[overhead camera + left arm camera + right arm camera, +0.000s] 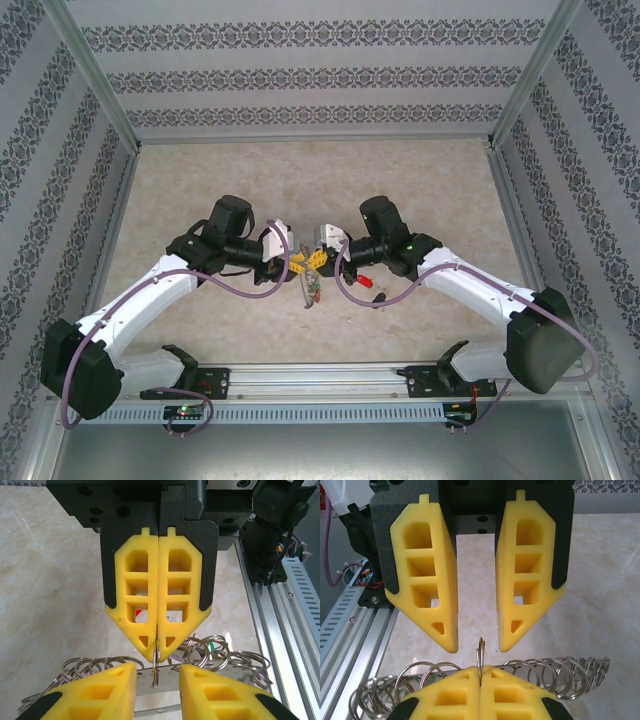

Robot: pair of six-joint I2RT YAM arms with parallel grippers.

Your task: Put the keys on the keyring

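The keyring is a thin silvery split ring standing edge-on, and my right gripper is shut on its lower part. In the left wrist view the same ring hangs from the right gripper's closed yellow fingers. My left gripper is open, one finger on each side of the ring without touching it. From above, both grippers meet tip to tip at the table's middle. A red-headed key lies on the table under the right arm. The black-headed key lies beside it.
A metal rack with several spare split rings hangs in the air at the gripper tips, also in the left wrist view as a row of rings. The aluminium rail runs along the near edge. Patterned walls enclose the table.
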